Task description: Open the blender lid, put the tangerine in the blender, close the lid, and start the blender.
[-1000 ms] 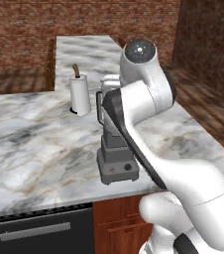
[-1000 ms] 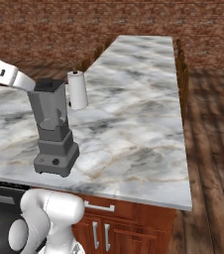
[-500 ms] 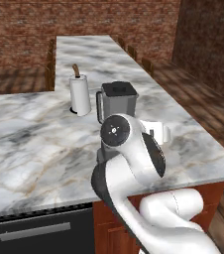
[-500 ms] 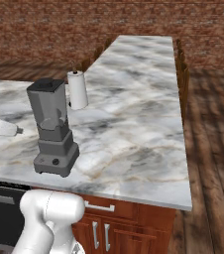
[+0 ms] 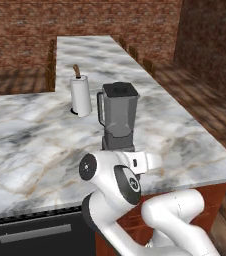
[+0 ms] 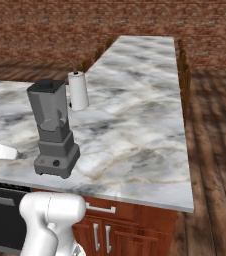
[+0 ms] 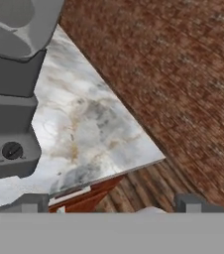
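You see the blender (image 5: 119, 117) at frame centre on the marble counter (image 5: 30, 135), its lid (image 5: 120, 90) seated. In the hand view, 2 fingertips (image 7: 189, 202) stand apart, gripper (image 7: 111, 204) released, holding nothing.

The arm hides the base of the blender (image 5: 118, 117) in the left base view; the hand view cuts the blender off at the left edge, and the gripper (image 7: 112, 204) tips barely clear the bottom

arm (image 5: 135, 200): glossy white rounded links | joints: dark grey round caps
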Robot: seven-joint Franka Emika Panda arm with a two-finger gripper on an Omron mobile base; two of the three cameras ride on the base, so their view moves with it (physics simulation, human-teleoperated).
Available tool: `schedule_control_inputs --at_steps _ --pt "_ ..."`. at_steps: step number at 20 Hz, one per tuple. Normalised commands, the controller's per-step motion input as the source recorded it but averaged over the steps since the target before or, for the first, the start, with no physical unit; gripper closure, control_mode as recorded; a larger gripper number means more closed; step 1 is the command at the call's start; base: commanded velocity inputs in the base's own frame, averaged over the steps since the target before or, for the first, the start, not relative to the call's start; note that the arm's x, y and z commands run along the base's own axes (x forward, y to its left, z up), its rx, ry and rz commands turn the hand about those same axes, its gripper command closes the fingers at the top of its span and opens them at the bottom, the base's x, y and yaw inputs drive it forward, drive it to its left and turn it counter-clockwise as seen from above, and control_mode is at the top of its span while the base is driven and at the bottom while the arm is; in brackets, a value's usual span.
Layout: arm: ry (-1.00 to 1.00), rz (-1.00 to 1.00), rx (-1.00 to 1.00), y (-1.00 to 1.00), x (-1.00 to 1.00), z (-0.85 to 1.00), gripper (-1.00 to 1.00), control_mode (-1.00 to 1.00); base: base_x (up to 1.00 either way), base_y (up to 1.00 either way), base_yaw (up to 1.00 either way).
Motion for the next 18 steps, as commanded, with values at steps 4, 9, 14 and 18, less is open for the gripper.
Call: schedule_control_inputs --at_steps 4,9,14,18 --pt "0.32 -0.06 -0.04 0.0 0.18 -0.09 -1.0 -1.0 0.0 0.0 0.0" --pt "0.21 -0.01 0.0 0.06 0.15 -0.08 -1.0 -1.0 0.0 0.0 0.0" --pt "0.02 0.0 0.0 0.31 0.01 -0.24 -1.0 -1.0 0.0 0.0 0.0" --pt "0.0 0.0 0.0 0.14 0.01 -0.23 -1.0 -1.0 0.0 0.0 0.0"
